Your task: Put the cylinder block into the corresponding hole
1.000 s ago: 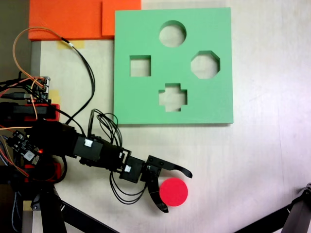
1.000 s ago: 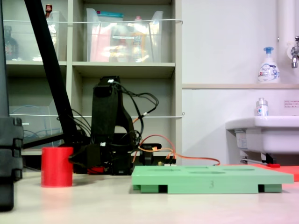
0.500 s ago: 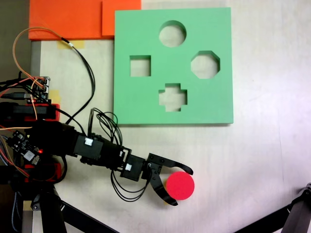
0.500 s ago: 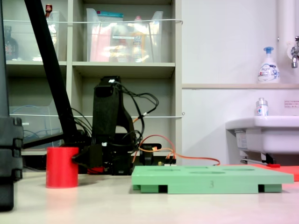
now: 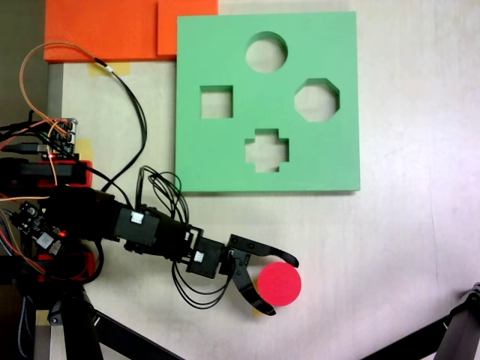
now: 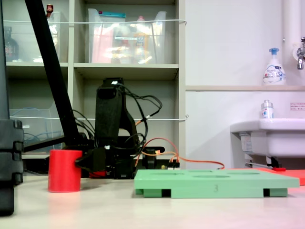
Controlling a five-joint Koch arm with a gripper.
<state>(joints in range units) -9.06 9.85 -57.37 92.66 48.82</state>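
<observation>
The red cylinder block (image 5: pixel 280 285) stands upright on the table, below the green foam board (image 5: pixel 225 157) in a fixed view. My gripper (image 5: pixel 284 287) reaches in from the left, its two black curved fingers closed against the block's sides. The corresponding hole (image 5: pixel 266 52), a round cutout, lies at the board's far top. From the side, the cylinder block (image 6: pixel 64 170) rests on the table left of the green board (image 6: pixel 214 183), with the dark gripper (image 6: pixel 85 161) pressed against its right side.
The board also has a square cutout (image 5: pixel 216 102), an octagonal one (image 5: pixel 316 100) and a cross-shaped one (image 5: pixel 267 150). Orange foam pieces (image 5: pixel 112 28) lie at the top left. Cables and electronics (image 5: pixel 52 139) crowd the left edge. A black stand leg (image 5: pixel 457 330) crosses the bottom right.
The jaws have narrowed around the cylinder block. The block has slid a little right and toward the board, still standing on the table.
</observation>
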